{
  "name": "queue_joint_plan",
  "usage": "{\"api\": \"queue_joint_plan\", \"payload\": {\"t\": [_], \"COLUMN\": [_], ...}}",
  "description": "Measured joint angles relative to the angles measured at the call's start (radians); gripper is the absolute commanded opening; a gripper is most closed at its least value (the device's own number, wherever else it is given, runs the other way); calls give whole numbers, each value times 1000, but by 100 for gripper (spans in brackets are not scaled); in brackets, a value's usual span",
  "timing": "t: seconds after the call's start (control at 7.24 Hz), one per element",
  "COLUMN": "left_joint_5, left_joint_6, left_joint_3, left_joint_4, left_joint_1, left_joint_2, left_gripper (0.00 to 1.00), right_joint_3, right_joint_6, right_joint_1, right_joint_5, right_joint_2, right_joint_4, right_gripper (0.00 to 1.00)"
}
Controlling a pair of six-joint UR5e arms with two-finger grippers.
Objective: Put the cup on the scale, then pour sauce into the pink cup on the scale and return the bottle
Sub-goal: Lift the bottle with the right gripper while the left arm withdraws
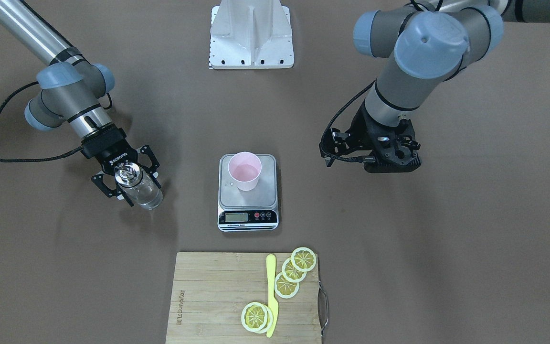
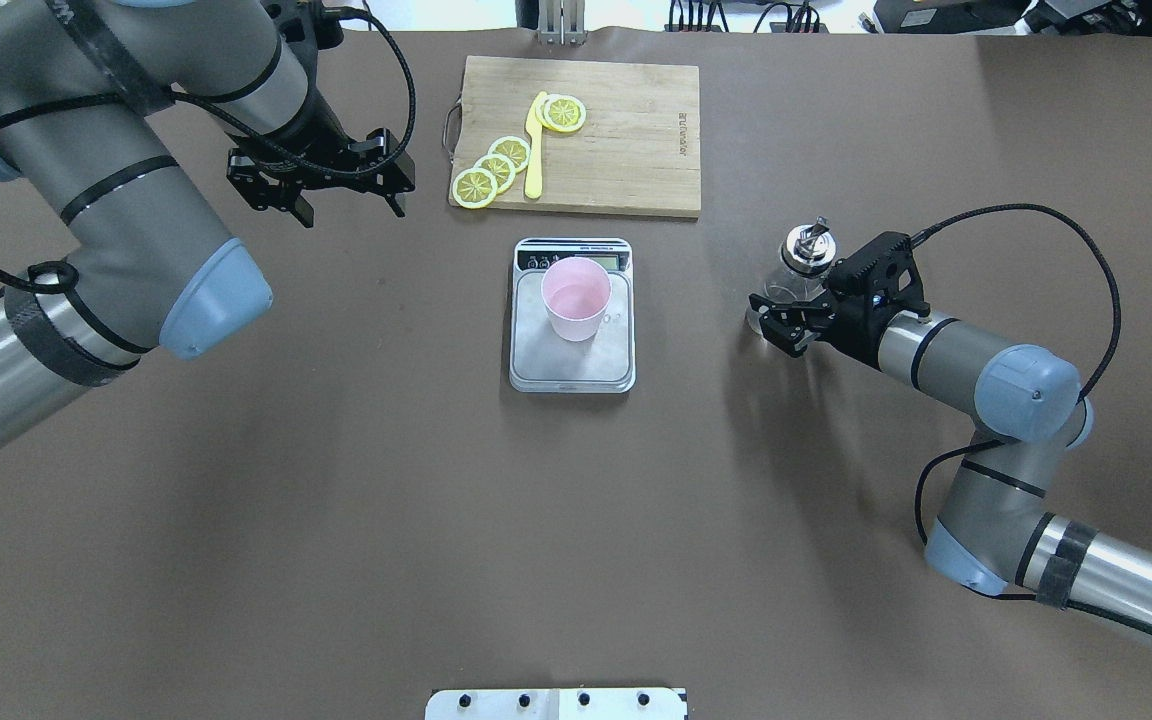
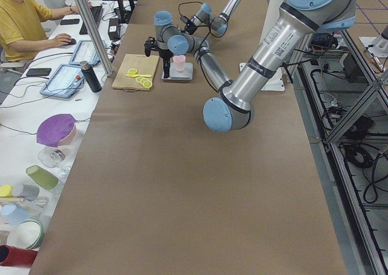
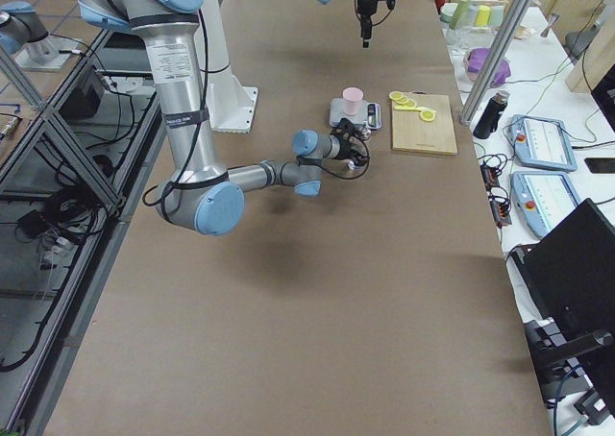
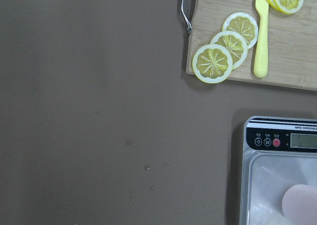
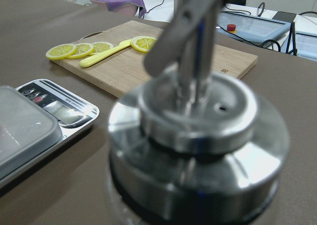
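The pink cup (image 1: 245, 170) stands upright on the steel platform of the scale (image 1: 248, 198), at the table's centre. A few droplets lie on the platform beside it. The clear bottle (image 2: 801, 272) with its metal cap and spout stands upright on the table, well to the robot's right of the scale. My right gripper (image 2: 781, 318) reaches in low and level, closing on the bottle's glass body. The right wrist view is filled by the blurred bottle cap (image 6: 198, 131). My left gripper (image 2: 352, 206) hangs open and empty, well above the table to the scale's left.
A bamboo cutting board (image 2: 626, 150) lies just beyond the scale, carrying lemon slices (image 2: 496, 165) and a yellow knife (image 2: 534, 150). The robot's white base plate (image 1: 251, 38) is at the near edge. Brown table surface surrounds the scale on both sides.
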Motion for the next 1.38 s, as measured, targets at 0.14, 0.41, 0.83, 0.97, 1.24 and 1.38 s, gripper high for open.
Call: {"api": "queue_joint_plan", "payload": {"t": [0.14, 0.41, 0.83, 0.97, 1.24, 1.38], "left_joint_5": [0, -3, -44, -49, -52, -52], "left_joint_6": [0, 25, 159, 183, 197, 198], "left_joint_3": [0, -2, -43, -51, -57, -57], "left_joint_4": [0, 7, 90, 102, 107, 108], "left_joint_1": [-2, -18, -92, -103, -111, -114], "left_joint_2": [0, 4, 26, 37, 45, 46], "left_gripper": [100, 100, 100, 99, 99, 99], "right_joint_3": [-1, 4, 68, 74, 74, 74], "right_joint_6": [0, -1, -5, -7, -14, -15], "right_joint_1": [5, 20, 81, 88, 100, 105], "right_joint_5": [2, 14, 116, 127, 132, 134], "right_joint_2": [5, 11, 26, 28, 28, 29], "right_joint_4": [-1, -13, -141, -164, -202, -216], "right_gripper": [36, 35, 33, 28, 27, 26]}}
